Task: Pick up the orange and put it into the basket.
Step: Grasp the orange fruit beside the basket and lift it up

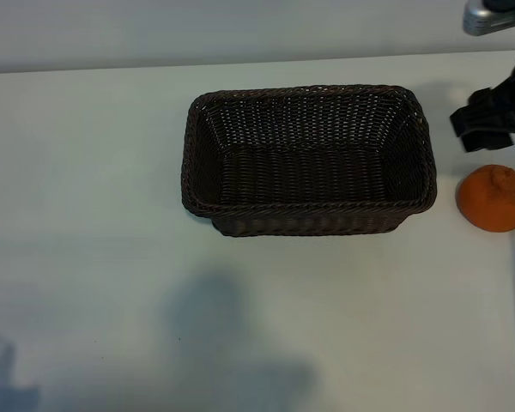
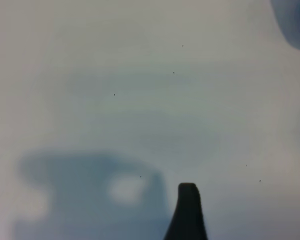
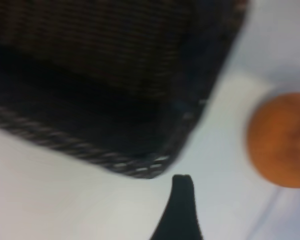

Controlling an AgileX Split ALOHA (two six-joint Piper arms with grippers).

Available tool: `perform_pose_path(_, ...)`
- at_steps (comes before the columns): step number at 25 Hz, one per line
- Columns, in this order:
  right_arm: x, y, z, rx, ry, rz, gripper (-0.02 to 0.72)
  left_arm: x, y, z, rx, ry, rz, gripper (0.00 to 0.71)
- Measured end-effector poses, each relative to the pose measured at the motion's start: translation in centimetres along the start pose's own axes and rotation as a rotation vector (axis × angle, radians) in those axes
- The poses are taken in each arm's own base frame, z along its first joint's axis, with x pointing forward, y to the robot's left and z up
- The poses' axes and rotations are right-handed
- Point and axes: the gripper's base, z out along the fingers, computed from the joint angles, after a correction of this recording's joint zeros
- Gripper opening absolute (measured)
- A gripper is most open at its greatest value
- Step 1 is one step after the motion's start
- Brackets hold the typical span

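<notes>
**benchrat:** On the wide, pale grey-white tabletop, biggest thing by far is the rectangular dark-brown woven wicker basket with the braided rim and sloping sides. It sits about mid-table, a bit toward the far edge, long side running left to right. Nothing inside it that I can see.

**servo_sam:** Yep. And the orange?

**benchrat:** The small, round, bright-orange fruit with the bumpy skin is on the table off the basket's right end, close to it but not touching. There's a strip of bare table between them. The right wrist camera shows the same thing: basket corner on one side, orange on the other, table in the gap.

**servo_sam:** Where's the right arm at?

**benchrat:** Its black right gripper hangs at the right edge of the overhead shot, just past the far side of the orange, off the basket's far right corner. It's above the table, not touching the fruit or the wicker. Fingers are spread wide, holding nothing. From its own wrist cam you only get one dark fingertip poking into frame, pointing at the table between the basket's corner and the orange.

**servo_sam:** Left arm?

**benchrat:** Not in the overhead shot. Its wrist cam shows one dark fingertip over bare table. Left gripper's spread wide too, holding nothing.
</notes>
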Motion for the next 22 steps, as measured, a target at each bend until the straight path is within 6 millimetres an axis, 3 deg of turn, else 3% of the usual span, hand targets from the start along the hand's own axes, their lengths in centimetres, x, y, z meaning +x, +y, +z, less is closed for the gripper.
perform_pose_path(4, 0.0, -0.8, 0.5, 0.090, 0.014, 0.018, 0.595, 0.0, 0.0, 0.0, 0.000, 0.000, 0.000, 0.594)
perform_pose_path(14, -0.2, -1.5, 7.5, 0.122, 0.156, 0.088, 0.595, 0.5, 0.1, -0.6, 0.049, -0.056, 0.041, 0.594)
perform_pose_path(22, -0.2, -3.9, 9.8, 0.147, 0.158, 0.204, 0.595, 0.6, 0.1, -0.6, 0.052, -0.057, 0.043, 0.594)
